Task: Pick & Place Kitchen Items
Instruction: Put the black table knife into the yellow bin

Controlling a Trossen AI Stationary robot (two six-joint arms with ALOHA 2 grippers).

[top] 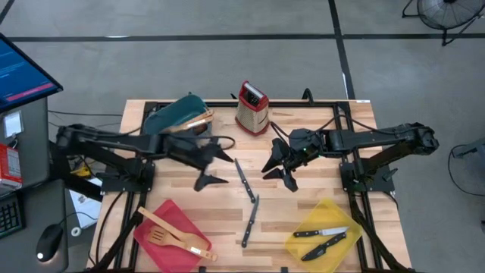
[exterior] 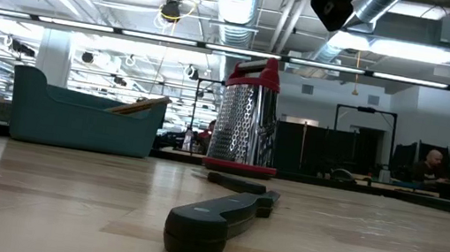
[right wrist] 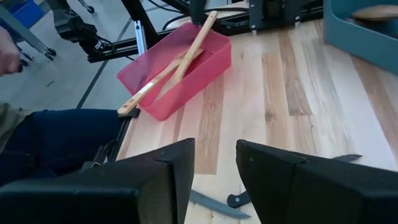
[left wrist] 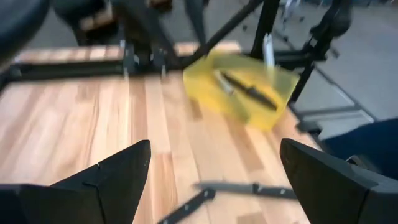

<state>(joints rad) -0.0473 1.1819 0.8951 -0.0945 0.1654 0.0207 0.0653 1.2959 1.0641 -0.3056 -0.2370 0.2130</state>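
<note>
Left gripper (top: 214,167) hangs above the table left of centre, fingers wide apart, nothing between them. Right gripper (top: 279,170) hangs right of centre, fingers a narrow gap apart, empty. In the low view both show only as dark tips cut off at the top edge.

Two knives lie on the bare table between the grippers: one (top: 243,179) angled toward the grater (top: 252,108), the other (top: 250,221) nearer the front edge; their ends nearly meet. Low view shows the near knife's handle large and blurred, the far one mostly hidden behind it.

Yellow bin (top: 301,241), near right, holds two knives (top: 324,237). Red bin (top: 149,233), near left, holds a wooden spatula and spoon (top: 173,233) sticking past its rim. Teal bin (top: 158,120), far left, has a wooden handle (top: 194,121) poking out; a rounded wooden end and something dark also show inside.

Left wrist view is motion-blurred. Right wrist view shows part of a person (right wrist: 37,140) beside the table, cut off.
</note>
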